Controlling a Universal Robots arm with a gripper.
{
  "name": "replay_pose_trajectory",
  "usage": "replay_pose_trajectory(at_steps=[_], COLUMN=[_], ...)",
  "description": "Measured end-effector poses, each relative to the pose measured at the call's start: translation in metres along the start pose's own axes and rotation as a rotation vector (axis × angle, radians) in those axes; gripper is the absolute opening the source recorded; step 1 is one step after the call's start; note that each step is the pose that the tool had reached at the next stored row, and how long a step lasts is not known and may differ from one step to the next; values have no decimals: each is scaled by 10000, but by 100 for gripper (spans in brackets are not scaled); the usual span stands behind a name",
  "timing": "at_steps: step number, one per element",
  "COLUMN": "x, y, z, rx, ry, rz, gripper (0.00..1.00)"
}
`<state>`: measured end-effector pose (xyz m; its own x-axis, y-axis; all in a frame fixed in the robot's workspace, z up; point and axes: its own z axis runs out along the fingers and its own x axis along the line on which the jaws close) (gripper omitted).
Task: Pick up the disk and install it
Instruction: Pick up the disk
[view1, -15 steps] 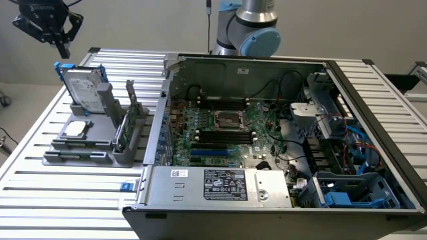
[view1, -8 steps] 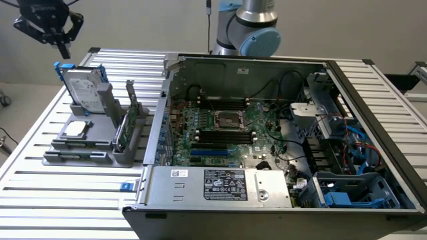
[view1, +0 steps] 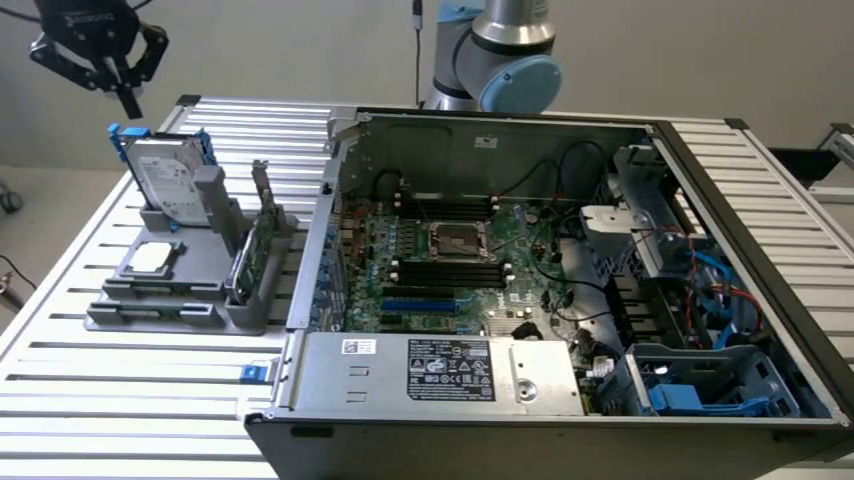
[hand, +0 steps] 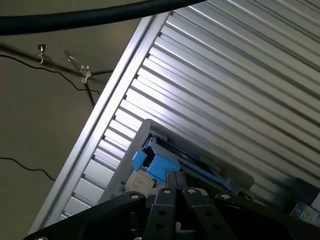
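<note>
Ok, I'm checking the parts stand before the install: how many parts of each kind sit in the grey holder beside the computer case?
Disk: 1
Processor chip: 1
Green circuit card: 1
Total: 3

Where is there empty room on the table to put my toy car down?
The bare slats of the table in front of the grey holder, toward the near edge, are free. So is the strip at the exterior view's right of the computer case. Crowded: the holder with the upright disk, under the gripper, and inside the case.
</note>
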<state>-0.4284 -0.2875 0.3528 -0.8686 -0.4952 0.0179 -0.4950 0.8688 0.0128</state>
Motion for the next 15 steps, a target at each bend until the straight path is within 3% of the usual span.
replay_pose_trajectory(at_steps=[15], x=[0], y=[0], z=[7], rx=[46], ry=[35], rz=[-2704], gripper=[11])
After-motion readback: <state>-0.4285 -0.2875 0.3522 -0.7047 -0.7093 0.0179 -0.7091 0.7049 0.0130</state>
